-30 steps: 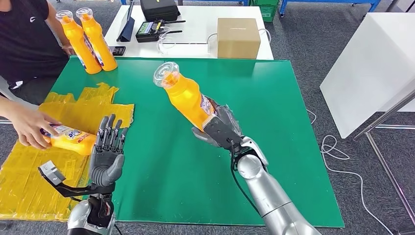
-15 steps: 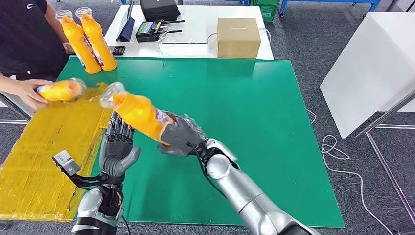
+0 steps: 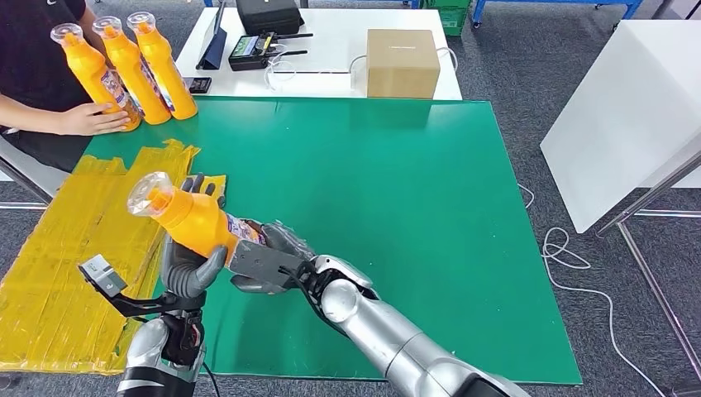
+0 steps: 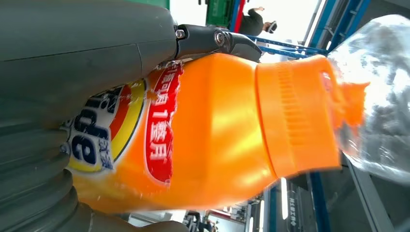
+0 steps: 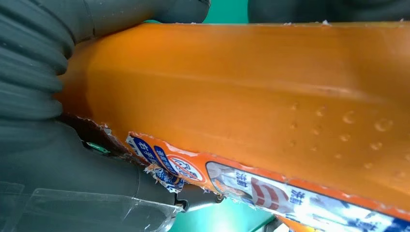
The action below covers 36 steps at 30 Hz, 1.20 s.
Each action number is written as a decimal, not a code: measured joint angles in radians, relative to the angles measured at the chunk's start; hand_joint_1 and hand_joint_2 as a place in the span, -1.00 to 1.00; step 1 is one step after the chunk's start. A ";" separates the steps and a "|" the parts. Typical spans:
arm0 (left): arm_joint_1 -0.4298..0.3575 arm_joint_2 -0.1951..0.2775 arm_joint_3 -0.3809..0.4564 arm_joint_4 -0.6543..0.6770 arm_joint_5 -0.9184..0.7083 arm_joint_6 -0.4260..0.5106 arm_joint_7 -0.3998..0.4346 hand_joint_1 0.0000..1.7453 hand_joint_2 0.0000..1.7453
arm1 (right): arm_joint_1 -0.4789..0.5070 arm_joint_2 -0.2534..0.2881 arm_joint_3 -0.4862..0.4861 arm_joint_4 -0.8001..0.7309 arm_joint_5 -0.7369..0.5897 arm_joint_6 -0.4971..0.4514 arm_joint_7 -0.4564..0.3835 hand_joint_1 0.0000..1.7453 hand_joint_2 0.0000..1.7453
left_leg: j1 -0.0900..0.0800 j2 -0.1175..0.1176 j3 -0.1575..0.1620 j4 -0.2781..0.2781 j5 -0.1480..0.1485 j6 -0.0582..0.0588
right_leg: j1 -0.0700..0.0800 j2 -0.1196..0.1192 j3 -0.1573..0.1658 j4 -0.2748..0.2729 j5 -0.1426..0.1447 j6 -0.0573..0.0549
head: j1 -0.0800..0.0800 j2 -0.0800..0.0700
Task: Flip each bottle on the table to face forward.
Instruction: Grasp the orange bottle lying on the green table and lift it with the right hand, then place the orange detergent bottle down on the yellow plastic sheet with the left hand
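The right robot hand grips one tilted bottle at the open left hand, beside yellow sheets.

- Orange bottle with clear cap and red, yellow and blue label, in the grey right hand.
- Green table mat beneath the hand.
- Yellow sheet beside the grey left hand.

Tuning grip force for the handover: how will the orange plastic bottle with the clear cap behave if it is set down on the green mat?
The orange plastic bottle looks rigid, so probably no sagging. Its glossy sides may slip in the right hand. Tall and narrow, it could tip if set on the green mat off-balance.
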 joint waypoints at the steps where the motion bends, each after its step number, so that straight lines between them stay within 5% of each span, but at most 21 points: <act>1: 0.000 0.002 0.001 0.003 0.001 0.000 0.000 -1.00 1.00 | -0.003 0.000 0.011 0.003 -0.004 0.000 0.000 1.00 1.00 | 0.000 0.000 0.000 0.000 0.000 0.000 | 0.000 0.000 0.000 0.000 0.000 0.000 | 0.000 0.000; 7: 0.001 0.007 0.006 0.010 0.000 0.000 0.000 -1.00 1.00 | -0.014 0.000 0.047 0.018 -0.018 -0.004 0.003 1.00 1.00 | 0.000 0.000 0.000 0.000 0.000 0.000 | 0.000 0.000 -0.001 0.000 0.000 0.000 | 0.000 0.000; 11: 0.000 0.014 0.006 0.016 -0.026 0.001 -0.013 1.00 1.00 | -0.023 0.000 0.077 0.029 -0.054 -0.009 0.004 1.00 1.00 | 0.000 0.000 -0.001 0.000 0.000 0.000 | 0.000 0.000 -0.001 0.000 0.000 0.000 | 0.000 0.000; 25: -0.001 0.025 -0.001 0.040 -0.062 0.001 -0.060 1.00 1.00 | -0.045 -0.001 0.134 0.090 -0.103 -0.045 -0.007 1.00 1.00 | 0.000 0.000 -0.001 0.000 0.000 0.000 | 0.000 0.000 -0.001 0.000 0.000 0.000 | 0.000 0.000; 26: -0.001 0.025 -0.001 0.042 -0.059 0.000 -0.060 1.00 1.00 | -0.045 -0.001 0.134 0.094 -0.103 -0.049 -0.010 0.97 1.00 | 0.000 0.000 -0.001 0.000 0.000 0.000 | 0.000 0.000 -0.001 0.000 0.000 0.000 | 0.000 0.000; 27: -0.001 0.025 -0.001 0.044 -0.055 -0.001 -0.060 1.00 1.00 | -0.045 -0.001 0.134 0.098 -0.100 -0.056 -0.015 0.47 1.00 | 0.000 0.000 -0.001 0.000 0.000 0.000 | 0.000 0.000 -0.001 0.000 0.000 0.000 | 0.000 0.000; 30: -0.001 0.025 -0.001 0.047 -0.047 -0.004 -0.061 1.00 1.00 | -0.042 -0.004 0.129 0.105 -0.064 -0.112 -0.042 -1.00 -0.50 | 0.000 0.000 -0.001 0.000 0.000 0.000 | 0.000 0.000 -0.001 0.000 0.000 0.000 | 0.000 0.000; 31: -0.001 0.026 -0.001 0.047 -0.049 -0.002 -0.063 1.00 1.00 | -0.037 -0.007 0.124 0.103 -0.045 -0.140 -0.052 -1.00 -1.00 | 0.000 0.000 -0.001 0.000 0.000 0.000 | 0.000 0.000 -0.001 0.000 0.000 0.000 | 0.000 0.000; 36: 0.003 0.029 0.001 0.017 -0.131 0.075 -0.090 1.00 1.00 | 0.032 -0.039 0.052 0.010 0.055 -0.259 -0.091 -1.00 -1.00 | 0.000 0.000 -0.002 0.000 0.000 0.000 | 0.000 0.000 -0.001 0.000 0.000 0.000 | 0.000 0.000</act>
